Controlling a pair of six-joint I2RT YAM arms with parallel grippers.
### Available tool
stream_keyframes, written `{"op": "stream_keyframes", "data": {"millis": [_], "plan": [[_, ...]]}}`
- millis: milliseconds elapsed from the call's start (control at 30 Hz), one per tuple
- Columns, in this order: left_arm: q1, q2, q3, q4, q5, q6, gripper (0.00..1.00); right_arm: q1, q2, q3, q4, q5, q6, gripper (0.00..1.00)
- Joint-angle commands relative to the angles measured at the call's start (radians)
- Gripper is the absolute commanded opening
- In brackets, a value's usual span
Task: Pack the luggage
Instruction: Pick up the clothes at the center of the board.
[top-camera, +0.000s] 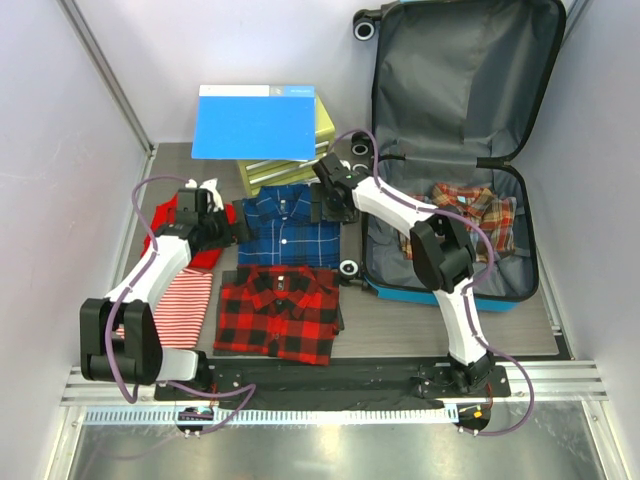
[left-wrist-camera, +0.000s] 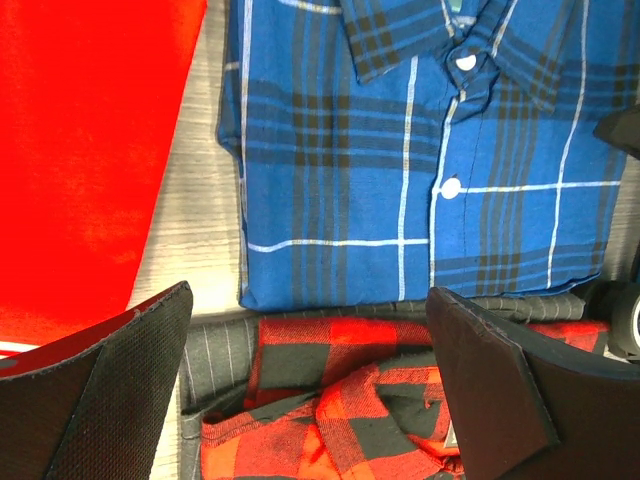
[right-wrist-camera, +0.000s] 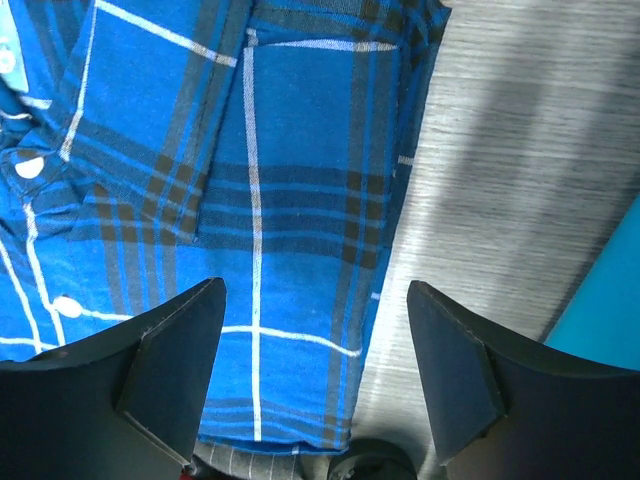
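Red check shirt (top-camera: 278, 312) lies nearest. Beyond it, blue check shirt (top-camera: 283, 228) is flanked by left gripper (left-wrist-camera: 310, 300) and right gripper (right-wrist-camera: 315, 290), both spread wide, nothing held. Step judged: two-arm pickup. Next: pinch both edges, carry into luggage (top-camera: 455, 90), lying open far right.

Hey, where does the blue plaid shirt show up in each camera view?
Top external: the blue plaid shirt lies at the centre, just above the red checked shirt.
Left wrist: it fills the upper middle and right.
Right wrist: it fills the left half.
Shared landmark: the grey table, seen as a bare strip along the shirt's side edge in both wrist views.
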Motion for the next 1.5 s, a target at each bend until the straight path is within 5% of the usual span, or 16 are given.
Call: {"op": "stream_keyframes", "data": {"millis": [0,367,567,900,1467], "plan": [[0.002,-0.031,-0.01,0.042,0.031,-0.013,1.0,0.001,0.041,0.038,-0.01,0.014,0.001,0.79],[0.002,-0.034,-0.007,0.042,0.038,-0.019,1.0,-0.001,0.079,0.021,0.033,-0.003,0.018,0.78],[0.002,-0.04,-0.013,0.045,0.035,-0.019,1.0,-0.002,0.081,-0.039,0.08,-0.088,0.046,0.65],[0.002,-0.049,-0.028,0.051,0.028,-0.024,1.0,0.001,0.066,-0.054,0.087,-0.108,0.007,0.01],[0.002,-0.041,-0.036,0.06,0.026,-0.03,1.0,0.013,-0.174,-0.08,0.085,-0.061,0.089,0.01]]}}
